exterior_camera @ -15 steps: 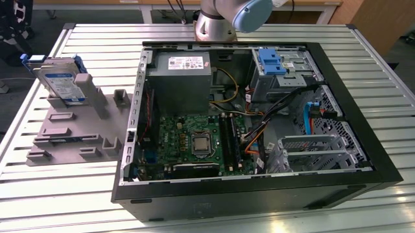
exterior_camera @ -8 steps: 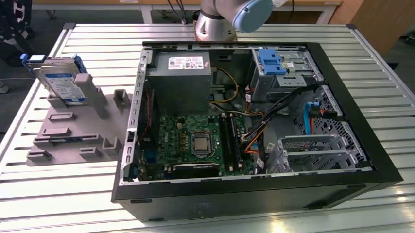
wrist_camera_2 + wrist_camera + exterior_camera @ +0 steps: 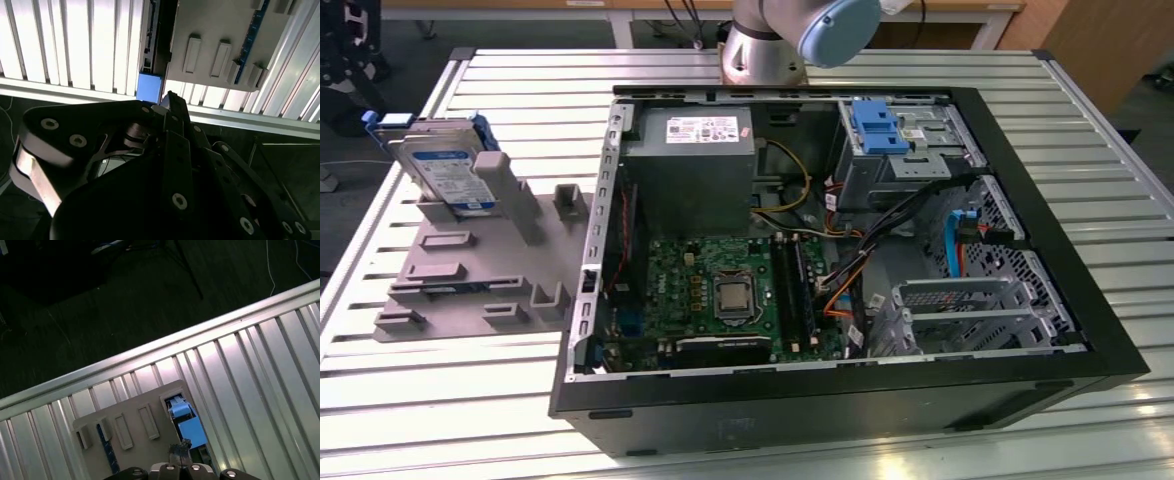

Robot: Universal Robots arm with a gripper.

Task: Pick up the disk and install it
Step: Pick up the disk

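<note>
One black tool [image 3: 170, 100] is sitting nearest in the second wrist view, its linked arms running together toward a tip, and it is shut. Just past that tip a blue plastic piece [image 3: 149, 87] is standing at the end of a grey holder [image 3: 220, 35]; we cannot tell whether this piece belongs to the disk. The holder is lying on the slatted metal desk [image 3: 75, 45], near the desk's edge, and in the first wrist view a dark floor [image 3: 100, 300] is lying beyond that edge.

In the exterior view, the black wall of an open computer case [image 3: 854, 400] is facing us nearest, with the case resting on the desk. Inside it a green motherboard [image 3: 714, 290] is sitting toward the exterior view's left and a silver drive cage [image 3: 974, 310] toward its right. Farther in, a grey power supply box [image 3: 687, 165] is sitting behind the motherboard, and a blue bracket [image 3: 874, 125] with a metal cage is sitting by the far right corner.

Outside the case, on the exterior view's left, the holder is lying just beside the case wall. The disk [image 3: 447, 170] is leaning upright at the holder's far end, showing us its white-and-blue label, with blue rails running along its sides. Farthest off, the arm's base [image 3: 774, 45] is standing behind the case.
</note>
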